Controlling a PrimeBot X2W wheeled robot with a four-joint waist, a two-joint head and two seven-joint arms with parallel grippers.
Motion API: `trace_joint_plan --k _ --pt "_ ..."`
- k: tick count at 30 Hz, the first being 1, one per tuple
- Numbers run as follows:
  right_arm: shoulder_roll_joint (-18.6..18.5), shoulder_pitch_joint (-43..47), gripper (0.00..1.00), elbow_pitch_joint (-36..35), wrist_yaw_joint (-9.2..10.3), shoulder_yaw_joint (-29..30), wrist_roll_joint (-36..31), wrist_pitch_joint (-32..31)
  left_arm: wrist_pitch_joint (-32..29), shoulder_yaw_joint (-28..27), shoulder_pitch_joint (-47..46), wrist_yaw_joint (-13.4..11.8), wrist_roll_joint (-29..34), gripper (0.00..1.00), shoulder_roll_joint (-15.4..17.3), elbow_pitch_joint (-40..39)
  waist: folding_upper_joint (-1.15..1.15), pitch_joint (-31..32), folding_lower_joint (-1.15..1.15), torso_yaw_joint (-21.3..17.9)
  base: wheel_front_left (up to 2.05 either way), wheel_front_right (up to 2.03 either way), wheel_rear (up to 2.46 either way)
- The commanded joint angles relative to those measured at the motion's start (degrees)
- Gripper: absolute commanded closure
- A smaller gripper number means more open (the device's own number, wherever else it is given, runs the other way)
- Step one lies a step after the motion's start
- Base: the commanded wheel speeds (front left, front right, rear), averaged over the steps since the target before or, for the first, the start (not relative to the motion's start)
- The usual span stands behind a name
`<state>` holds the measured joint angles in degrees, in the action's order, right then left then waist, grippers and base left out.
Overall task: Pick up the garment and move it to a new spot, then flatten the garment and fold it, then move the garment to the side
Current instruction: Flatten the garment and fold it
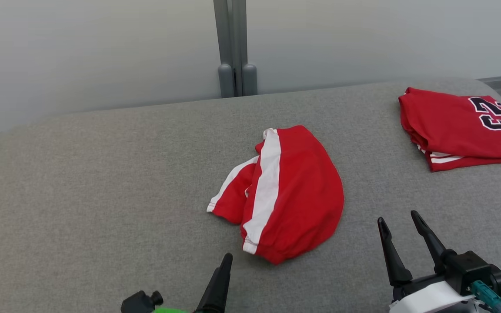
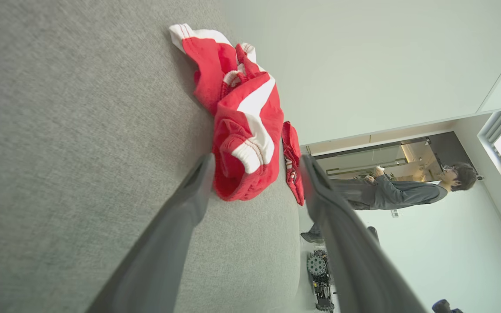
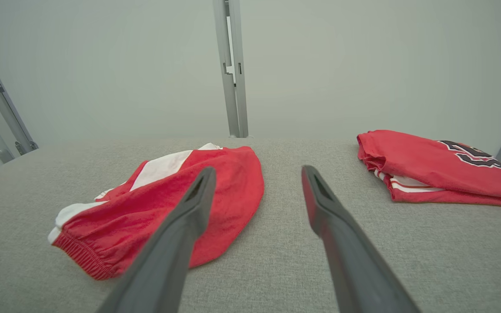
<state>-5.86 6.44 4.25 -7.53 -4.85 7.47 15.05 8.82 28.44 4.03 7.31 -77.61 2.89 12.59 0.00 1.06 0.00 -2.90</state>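
Two garments lie on the grey woven-fabric work surface (image 1: 102, 174). The task item, a crumpled pair of red cloth shorts with broad white side stripes (image 1: 289, 195), sits bunched near the middle of that surface. It lies just ahead of both grippers and touches neither. Its gathered elastic waistband faces the robot, and one leg spills out toward the robot's left. Judged from this heap, the pick-up step is not yet done.

The left gripper (image 2: 258, 160) has its fingers spread wide and grasps nothing. It hangs low over the surface and points at the near end of the shorts. The right gripper (image 1: 398, 216) is likewise released and empty, and stands over bare fabric to the right of the shorts. This flanking stance probably places one gripper toward each side of the waistband for a two-armed lift.

A folded red cloth jersey with white striped trim (image 1: 459, 126) rests at the far right corner, well apart from the shorts. It is probably kept there to leave the central area free for flattening and folding.

Readable writing: the jersey bears the number "23" in dark numerals with a white outline, seen at an angle in the head view. No brand mark or label can be read on the shorts.
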Motion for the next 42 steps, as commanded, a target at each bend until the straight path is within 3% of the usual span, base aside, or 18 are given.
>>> trace_joint_plan --k 1,16,28,29,30,33,42 --pt "-0.3 -1.0 0.00 -0.3 0.10 -0.2 0.0 0.2 -0.3 0.7 -1.6 0.2 -1.1 0.00 0.1 0.4 0.00 -1.6 0.00 -1.3 0.00 0.00 0.00" --pt "-0.1 -6.0 0.00 -1.5 0.10 0.3 -0.5 0.2 -0.6 4.2 -9.3 0.3 -6.6 0.00 1.7 1.3 0.00 -10.7 0.00 -4.8 0.00 0.00 0.00" --pt "1.1 -6.7 0.00 -1.4 0.10 0.9 -0.5 0.2 -0.7 5.2 -8.7 0.3 -8.8 0.00 3.9 -0.5 0.00 -11.6 0.00 -5.4 0.00 0.00 0.00" --pt "1.2 -6.6 0.00 -1.2 0.10 0.8 -0.5 0.2 -0.7 5.2 -8.6 0.3 -8.9 0.13 4.1 -0.5 0.00 -11.5 0.00 -5.3 0.00 0.00 0.00" --pt "1.2 -6.6 0.00 -1.1 0.10 0.7 -0.4 0.1 -0.7 5.3 -8.8 0.3 -9.0 0.44 4.1 -0.4 0.00 -11.4 0.00 -5.4 0.00 0.00 0.00" --pt "1.3 -7.0 0.00 -1.2 0.10 0.6 -0.1 0.1 -1.7 6.2 -9.9 0.3 -9.6 1.00 3.8 -1.4 0.00 -11.3 0.00 -5.6 0.00 0.00 0.00" --pt "1.1 -7.4 0.00 -1.3 0.10 0.5 -0.1 0.2 2.8 6.9 -13.9 0.3 -4.7 1.00 5.8 -4.1 0.00 -10.5 0.00 -6.9 0.00 0.00 0.00"
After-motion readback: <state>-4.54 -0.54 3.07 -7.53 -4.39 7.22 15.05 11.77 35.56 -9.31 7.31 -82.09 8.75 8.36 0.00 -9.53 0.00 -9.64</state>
